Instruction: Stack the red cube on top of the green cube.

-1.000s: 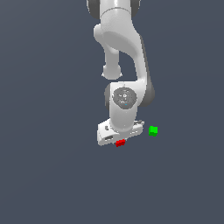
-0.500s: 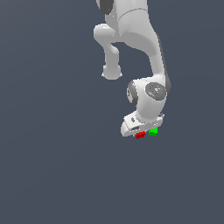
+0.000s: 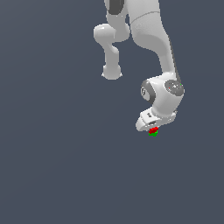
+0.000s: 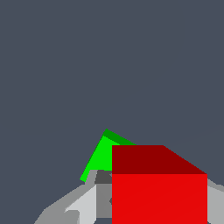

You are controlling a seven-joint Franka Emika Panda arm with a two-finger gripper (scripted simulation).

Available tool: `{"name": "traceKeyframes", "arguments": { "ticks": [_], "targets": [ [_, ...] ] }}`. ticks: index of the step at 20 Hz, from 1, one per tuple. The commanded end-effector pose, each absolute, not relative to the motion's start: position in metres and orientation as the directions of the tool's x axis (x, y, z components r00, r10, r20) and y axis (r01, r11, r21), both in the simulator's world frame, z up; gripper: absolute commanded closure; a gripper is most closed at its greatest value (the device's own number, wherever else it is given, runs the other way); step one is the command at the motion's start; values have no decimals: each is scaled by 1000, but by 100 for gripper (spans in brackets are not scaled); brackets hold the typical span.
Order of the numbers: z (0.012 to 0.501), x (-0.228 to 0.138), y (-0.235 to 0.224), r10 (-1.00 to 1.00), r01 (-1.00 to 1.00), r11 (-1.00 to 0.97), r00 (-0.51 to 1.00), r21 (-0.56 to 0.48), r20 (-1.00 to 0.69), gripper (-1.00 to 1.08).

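The red cube (image 3: 153, 130) is held under my gripper (image 3: 152, 129), which is shut on it. The green cube (image 3: 152, 134) lies just below the red one in the exterior view, mostly covered by it. In the wrist view the red cube (image 4: 159, 188) fills the near part between my fingers (image 4: 83, 205), and the green cube (image 4: 99, 156) shows partly behind and beneath it, turned at an angle to it. I cannot tell whether the two cubes touch.
The surface is a plain dark grey floor (image 3: 57, 166). The white arm (image 3: 151, 39) rises above the cubes. No other objects are in view.
My gripper has carried the red cube toward the exterior view's right, from beside the green cube to directly over it.
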State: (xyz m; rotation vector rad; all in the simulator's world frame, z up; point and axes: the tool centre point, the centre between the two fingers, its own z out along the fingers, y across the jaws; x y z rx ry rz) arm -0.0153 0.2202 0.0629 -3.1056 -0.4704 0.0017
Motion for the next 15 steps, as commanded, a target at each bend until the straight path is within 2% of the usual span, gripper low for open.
{"name": "traceKeyframes", "arguments": {
  "ticks": [1, 5, 6, 15],
  "targets": [
    [61, -19, 230, 294, 294, -956, 956, 0, 0, 108],
    [60, -21, 236, 294, 294, -956, 956, 0, 0, 108],
    [60, -21, 236, 294, 294, -956, 956, 0, 0, -92],
    [60, -21, 236, 294, 294, -956, 956, 0, 0, -92]
  ]
}}
